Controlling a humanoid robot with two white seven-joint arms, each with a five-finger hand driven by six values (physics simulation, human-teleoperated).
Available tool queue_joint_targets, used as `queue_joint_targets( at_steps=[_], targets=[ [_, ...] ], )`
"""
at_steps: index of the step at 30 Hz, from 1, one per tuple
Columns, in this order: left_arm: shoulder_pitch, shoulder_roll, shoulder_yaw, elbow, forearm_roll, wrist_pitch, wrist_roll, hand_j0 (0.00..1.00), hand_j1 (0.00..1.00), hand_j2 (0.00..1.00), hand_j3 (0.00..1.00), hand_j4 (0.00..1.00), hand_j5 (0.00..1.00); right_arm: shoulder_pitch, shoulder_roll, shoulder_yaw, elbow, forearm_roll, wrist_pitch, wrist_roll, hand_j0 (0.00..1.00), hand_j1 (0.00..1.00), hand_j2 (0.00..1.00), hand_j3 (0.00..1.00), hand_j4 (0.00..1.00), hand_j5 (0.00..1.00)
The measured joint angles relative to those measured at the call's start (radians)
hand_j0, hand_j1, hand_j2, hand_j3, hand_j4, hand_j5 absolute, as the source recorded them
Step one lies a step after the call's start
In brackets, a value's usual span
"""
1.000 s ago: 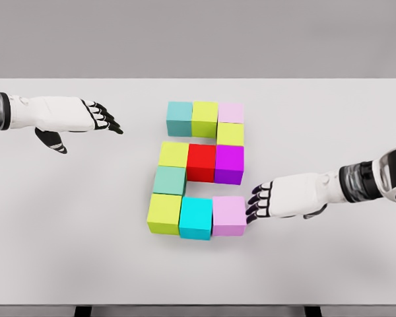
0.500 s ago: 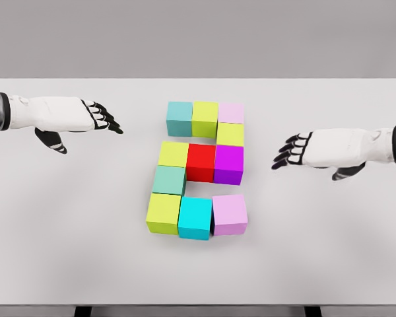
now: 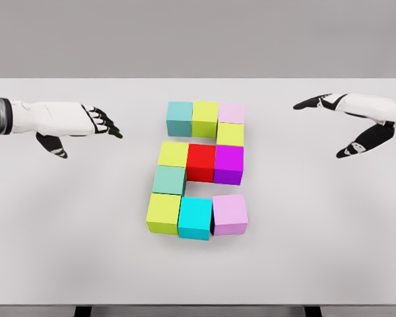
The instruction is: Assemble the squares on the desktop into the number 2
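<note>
The cubes already sit in the shape of a 2 on the table (image 3: 66, 231), between the two hands and well apart from both. The top row runs teal cube (image 3: 179, 119), lime cube (image 3: 204, 119), pale pink cube (image 3: 231, 112), with a yellow-green cube (image 3: 230, 134) just below the pink. The middle row reads yellow cube (image 3: 173, 154), red cube (image 3: 201, 162), purple cube (image 3: 229, 164). A green cube (image 3: 169, 180) drops to the bottom row: lime block (image 3: 164, 212), cyan cube (image 3: 195, 217), pink cube (image 3: 229, 214).

The left hand (image 3: 86, 122) hovers left of the figure, fingers extended and relaxed, holding nothing. The right hand (image 3: 346, 115) hangs to the figure's right, level with the top row, fingers spread and empty.

The cubes look rigid, light and smooth-sided, so they should slide under a push on a flat face. A pinch would go across opposite sides, though neighbours touch and leave little finger room. The pink cube sits slightly skewed, with a thin gap toward the cyan; a nudge on its outer face would likely square it.
</note>
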Motion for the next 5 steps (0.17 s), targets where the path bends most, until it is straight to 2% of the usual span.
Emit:
queue_joint_targets(
  at_steps=[5],
  targets=[
    [0.008, -0.005, 0.0, 0.015, 0.0, 0.0, 0.001, 1.0, 1.0, 1.0, 1.0, 1.0, 1.0, 0.002, 0.003, -0.001, 0.004, -0.028, 0.0, 0.0, 1.0, 1.0, 1.0, 1.0, 1.0, 1.0]
  ],
)
